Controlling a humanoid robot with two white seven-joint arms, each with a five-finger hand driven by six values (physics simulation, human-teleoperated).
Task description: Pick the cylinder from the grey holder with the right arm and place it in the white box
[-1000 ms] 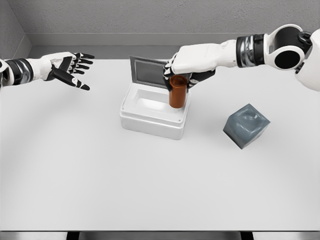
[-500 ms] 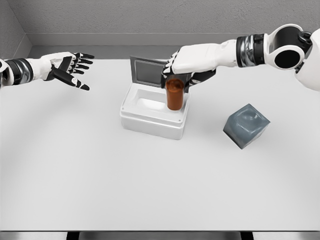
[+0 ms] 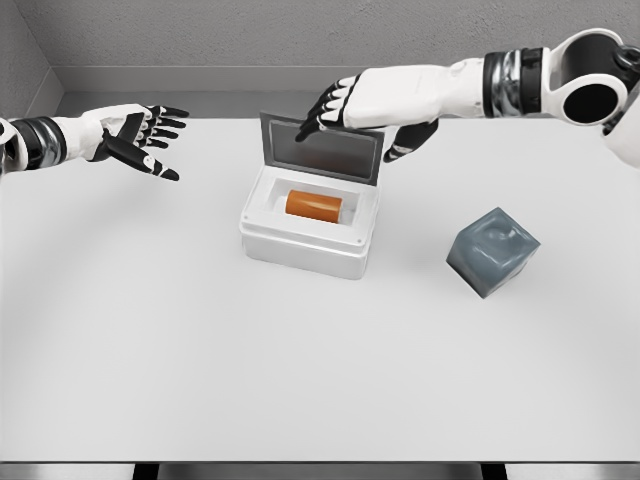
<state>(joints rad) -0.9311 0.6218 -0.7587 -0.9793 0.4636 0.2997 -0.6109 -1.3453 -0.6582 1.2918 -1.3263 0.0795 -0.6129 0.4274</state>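
Note:
An orange-brown cylinder (image 3: 314,205) lies on its side inside the white box (image 3: 304,240), whose grey lid (image 3: 322,150) stands upright at the back. My right hand (image 3: 352,108) hovers above and behind the lid, fingers spread, holding nothing. The grey holder (image 3: 492,251) sits tilted on the table to the right of the box, with nothing in it. My left hand (image 3: 140,135) hangs open at the far left, well away from the box.
The white table (image 3: 300,370) stretches wide in front of the box and holder. A grey wall runs along its far edge.
The right hand let go of the cylinder, which dropped from upright into the box and now lies on its side. The hand rose and opened above the lid. The left arm stayed still.

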